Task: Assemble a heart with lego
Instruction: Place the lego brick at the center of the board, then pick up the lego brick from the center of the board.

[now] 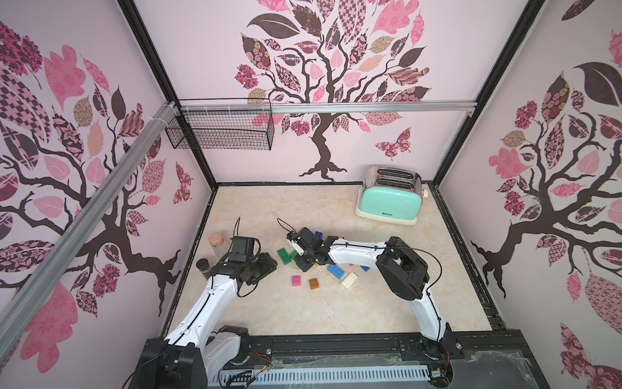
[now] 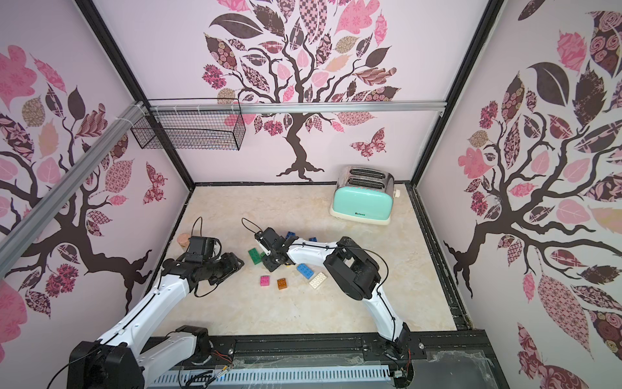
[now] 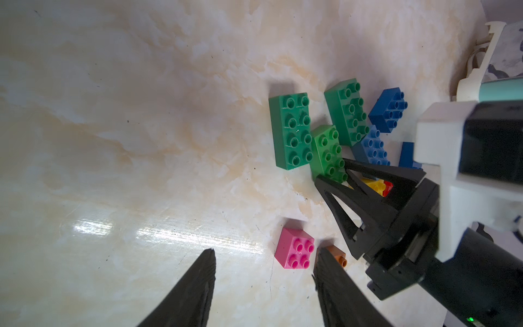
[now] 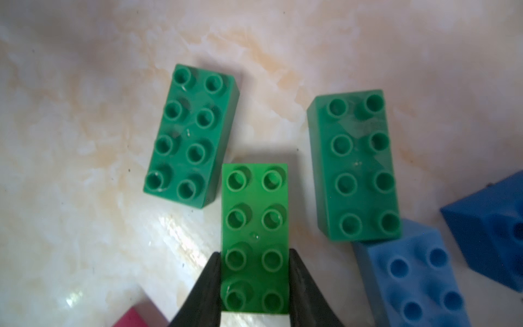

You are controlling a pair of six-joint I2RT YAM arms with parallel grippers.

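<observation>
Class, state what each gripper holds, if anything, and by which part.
Right gripper: light green brick, gripped across its long sides near one end. Left gripper: nothing, open.

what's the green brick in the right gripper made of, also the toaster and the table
Green brick, held in the right gripper: moulded plastic, smooth, slightly glossy, with crisp hollow studs.
Toaster: mint body looks like glossy plastic or painted metal, unclear which; its slotted top looks like polished metal.
Table: marble-patterned, with shiny glare; stone or printed laminate, cannot tell.
</observation>
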